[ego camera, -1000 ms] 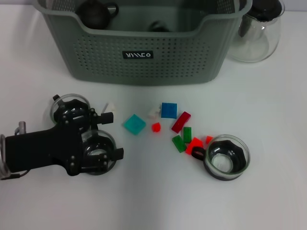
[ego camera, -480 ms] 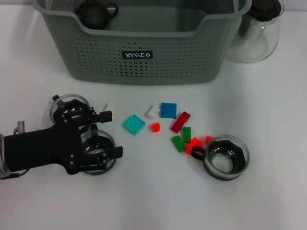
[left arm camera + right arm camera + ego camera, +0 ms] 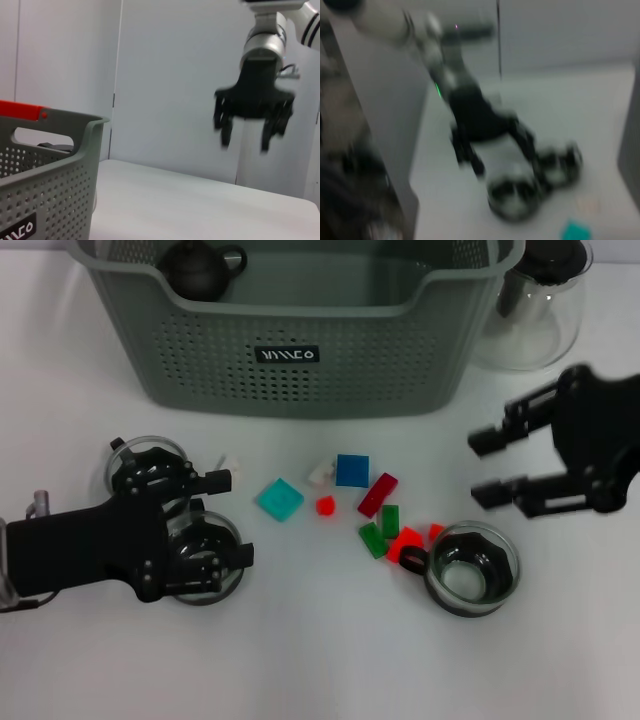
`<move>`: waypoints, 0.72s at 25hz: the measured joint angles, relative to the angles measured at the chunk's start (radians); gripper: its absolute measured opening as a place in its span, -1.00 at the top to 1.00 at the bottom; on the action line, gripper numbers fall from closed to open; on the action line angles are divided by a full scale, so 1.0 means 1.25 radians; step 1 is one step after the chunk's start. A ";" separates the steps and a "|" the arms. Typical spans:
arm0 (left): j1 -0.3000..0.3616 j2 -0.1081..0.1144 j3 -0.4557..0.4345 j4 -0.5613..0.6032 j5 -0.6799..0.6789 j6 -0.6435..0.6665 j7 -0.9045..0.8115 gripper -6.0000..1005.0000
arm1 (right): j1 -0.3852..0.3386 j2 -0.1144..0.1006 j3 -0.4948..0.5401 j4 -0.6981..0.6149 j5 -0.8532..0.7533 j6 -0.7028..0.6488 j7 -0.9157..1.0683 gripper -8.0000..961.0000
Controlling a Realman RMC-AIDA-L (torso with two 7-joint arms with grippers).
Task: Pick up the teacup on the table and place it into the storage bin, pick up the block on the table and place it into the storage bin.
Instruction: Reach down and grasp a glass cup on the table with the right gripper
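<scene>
Grey-green storage bin sits at the far side of the white table, a dark teapot in its far-left corner. Right gripper hangs at right, fingers spread, above and just far of a glass teacup at near right. Coloured blocks are scattered in the middle. Left gripper rests low at near left, jaws spread over two more teacups. Glass jug stands right of the bin.

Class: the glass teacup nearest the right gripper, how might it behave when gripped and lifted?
The teacup looks like clear glass, so probably rigid, smooth and somewhat slippery. Its wide, low shape suggests it shouldn't tip easily. Glass could chip if dropped into the storage bin. The right gripper is open above it.
</scene>
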 joint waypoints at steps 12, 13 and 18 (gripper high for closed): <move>0.006 0.000 -0.018 0.000 0.000 0.000 0.000 -0.64 | 0.159 0.013 -0.342 0.103 -0.254 0.013 0.181 -0.02; 0.006 -0.001 -0.018 0.000 0.000 0.000 0.001 -0.64 | 0.163 0.013 -0.361 0.112 -0.256 0.021 0.188 -0.01; 0.007 -0.001 -0.018 0.000 0.000 0.000 0.001 -0.64 | 0.166 0.014 -0.474 0.157 -0.297 0.110 0.255 0.01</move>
